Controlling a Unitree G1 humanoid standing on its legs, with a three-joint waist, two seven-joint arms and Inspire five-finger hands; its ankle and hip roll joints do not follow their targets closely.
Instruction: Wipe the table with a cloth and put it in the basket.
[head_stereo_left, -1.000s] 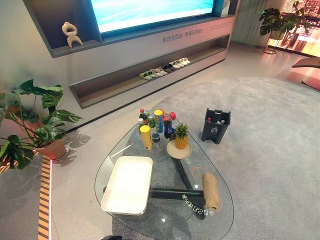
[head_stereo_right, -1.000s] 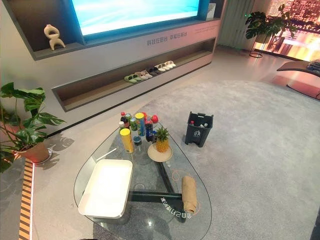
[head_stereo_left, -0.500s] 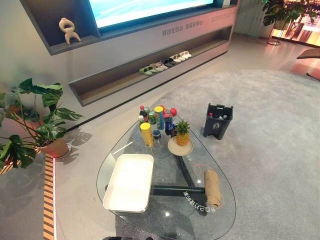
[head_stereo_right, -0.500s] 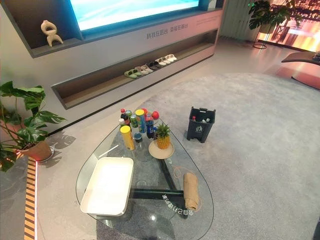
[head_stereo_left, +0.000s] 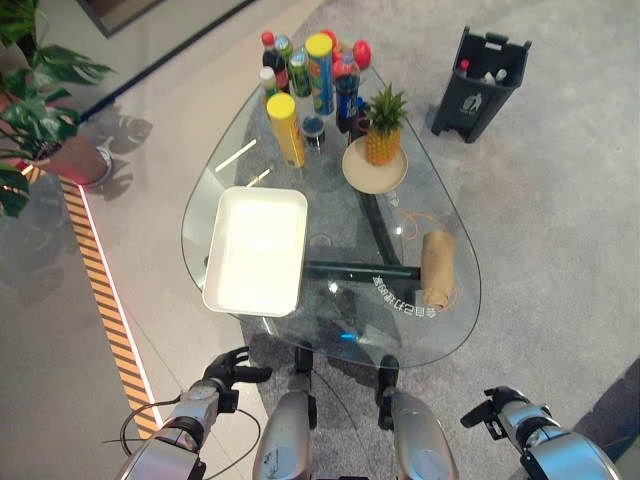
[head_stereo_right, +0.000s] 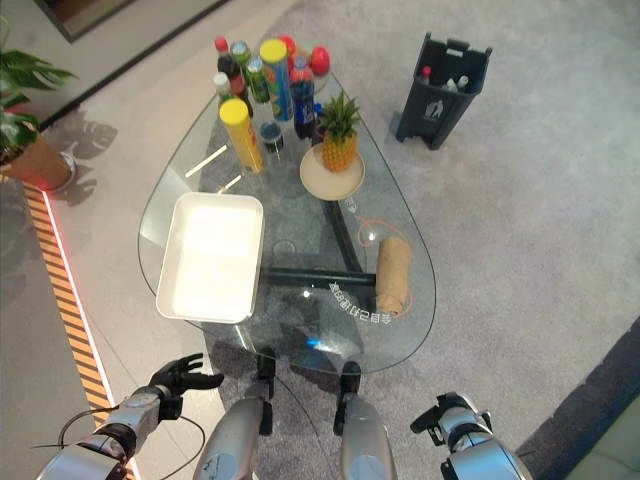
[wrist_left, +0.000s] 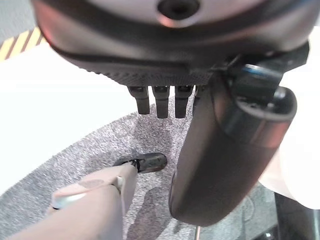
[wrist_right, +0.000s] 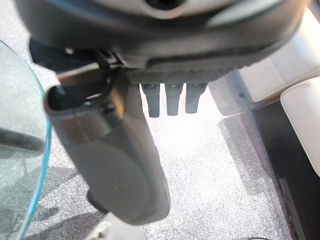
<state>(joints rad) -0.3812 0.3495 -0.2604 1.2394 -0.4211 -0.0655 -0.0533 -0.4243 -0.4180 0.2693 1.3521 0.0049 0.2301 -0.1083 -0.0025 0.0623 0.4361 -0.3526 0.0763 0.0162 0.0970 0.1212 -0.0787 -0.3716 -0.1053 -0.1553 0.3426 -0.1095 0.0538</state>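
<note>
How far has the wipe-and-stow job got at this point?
Nothing looks done yet. The rolled cloth lies untouched near the right edge of the glass table, and the white basket holds nothing. The left hand and right hand hang open below the table. Grasping, wiping and stowing all remain.

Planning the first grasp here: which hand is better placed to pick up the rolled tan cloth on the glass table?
Probably the right hand: the rolled tan cloth lies at the oval glass table's right edge, on that arm's side. The left hand hangs low by the white tray's side. Both are empty.
</note>
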